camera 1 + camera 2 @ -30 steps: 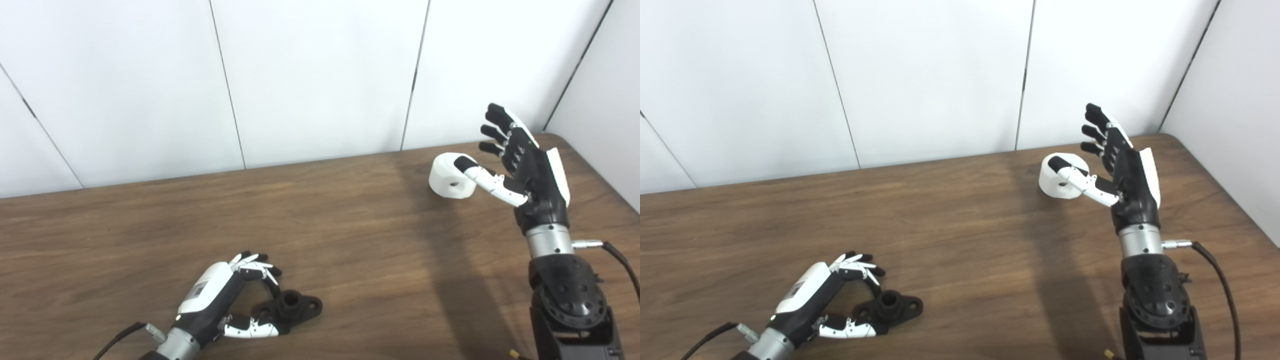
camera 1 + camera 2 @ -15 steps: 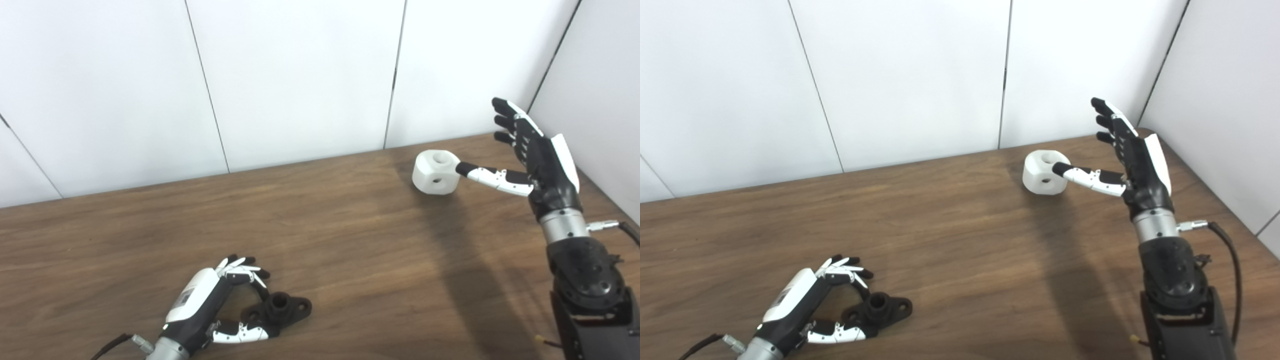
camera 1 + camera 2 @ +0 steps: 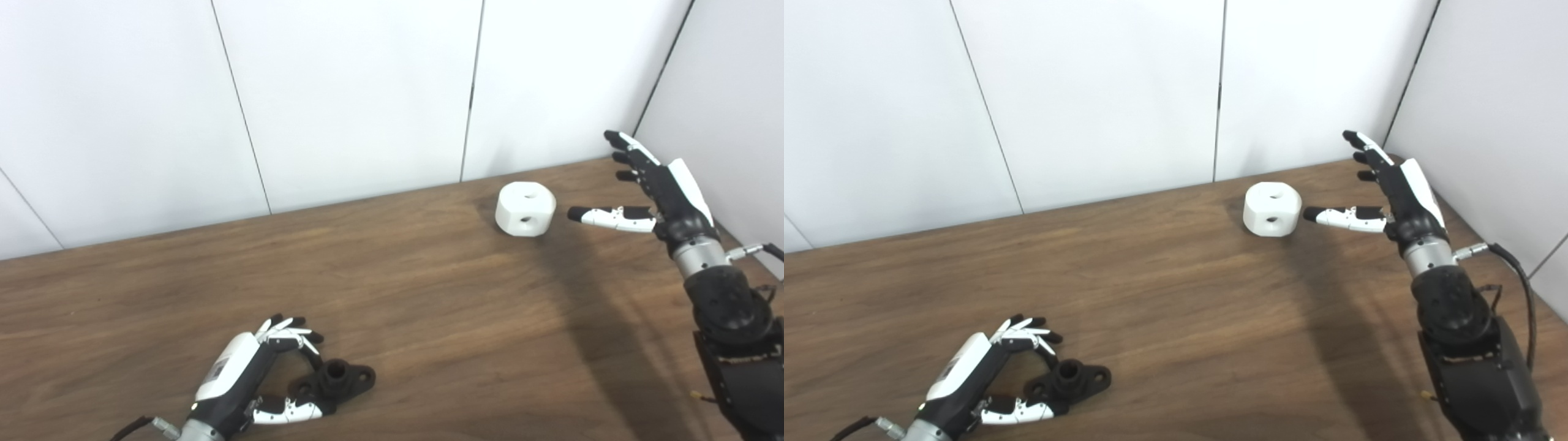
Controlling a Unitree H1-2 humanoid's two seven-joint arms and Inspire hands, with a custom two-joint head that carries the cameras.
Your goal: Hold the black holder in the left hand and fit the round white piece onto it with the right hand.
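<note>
The black holder [image 3: 338, 382] lies flat on the wooden table [image 3: 429, 288] at the front left, its short collar pointing up. My left hand [image 3: 244, 378] rests beside it. Its fingers arch over the holder's left end and the thumb lies along the front, and table shows through the gap, but fingers and thumb grip the holder. The round white piece [image 3: 525, 209] sits far back on the right, with one hole on top and one in its side. My right hand [image 3: 660, 191] hovers open just right of it, thumb pointing at the piece across a small gap.
White wall panels [image 3: 355, 92] close off the back of the table. A side wall [image 3: 1507, 122] stands close to the right, behind my right hand. A cable [image 3: 1510, 263] trails from the right wrist.
My right hand has drawn back to the right, so its thumb no longer touches the white piece, which has settled hole-up. The camera has shifted. Left hand and holder keep the same relation.
</note>
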